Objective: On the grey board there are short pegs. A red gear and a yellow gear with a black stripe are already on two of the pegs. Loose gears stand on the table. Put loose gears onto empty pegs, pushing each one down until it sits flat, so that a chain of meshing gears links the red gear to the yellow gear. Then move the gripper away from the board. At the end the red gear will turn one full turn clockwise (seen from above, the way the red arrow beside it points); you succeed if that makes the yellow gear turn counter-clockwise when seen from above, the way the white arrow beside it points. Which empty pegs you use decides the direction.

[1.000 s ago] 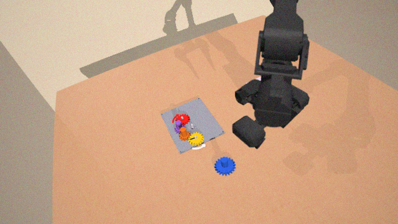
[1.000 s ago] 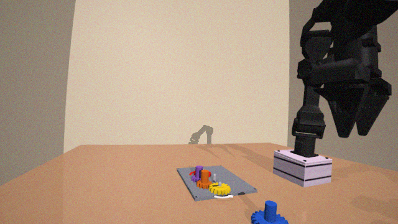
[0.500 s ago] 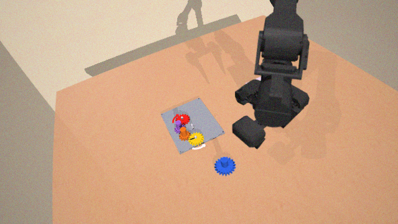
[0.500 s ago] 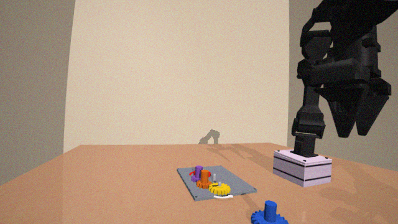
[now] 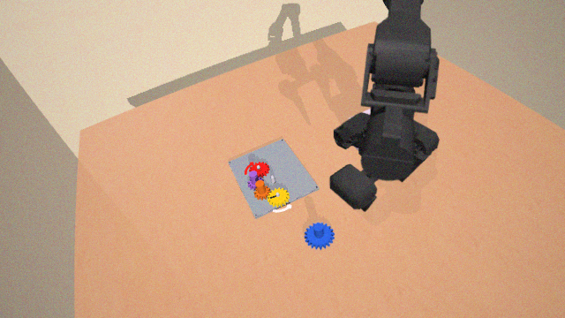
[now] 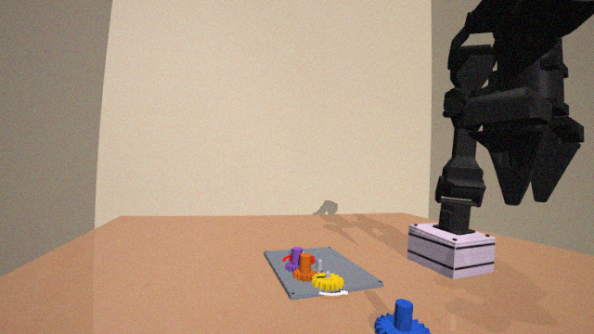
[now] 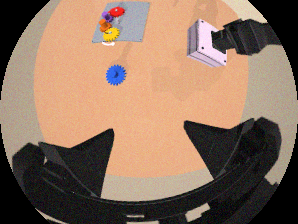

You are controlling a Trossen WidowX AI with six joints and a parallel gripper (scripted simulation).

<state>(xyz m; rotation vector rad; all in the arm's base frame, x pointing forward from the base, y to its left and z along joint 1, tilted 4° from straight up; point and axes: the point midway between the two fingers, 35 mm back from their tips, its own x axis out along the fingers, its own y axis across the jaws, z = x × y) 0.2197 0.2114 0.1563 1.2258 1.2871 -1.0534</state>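
Note:
The grey board (image 5: 293, 168) (image 6: 353, 274) (image 7: 135, 22) carries the red gear (image 5: 265, 170) (image 7: 117, 11) and the yellow gear (image 5: 280, 200) (image 6: 329, 283) (image 7: 112, 34). Between them stand a purple gear (image 5: 252, 176) (image 6: 297, 255) (image 7: 107, 17) beside the red one and an orange gear (image 5: 260, 187) (image 6: 304, 263) (image 7: 104, 25) beside the yellow one. Both look low on the board; tooth contact is too small to tell. An empty peg (image 5: 273, 179) (image 6: 319, 265) stands to their right. A blue gear (image 5: 319, 240) (image 6: 404, 315) (image 7: 116, 75) stands on the table. My gripper (image 6: 527, 202) (image 7: 149, 128) is open and empty, high above and away from the board.
A white arrow (image 5: 282, 210) (image 6: 333, 293) curves beside the yellow gear, and a red arrow (image 5: 247, 169) beside the red gear. A pale box with black stripes (image 6: 432, 248) (image 7: 200, 47) stands right of the board under the arm's base.

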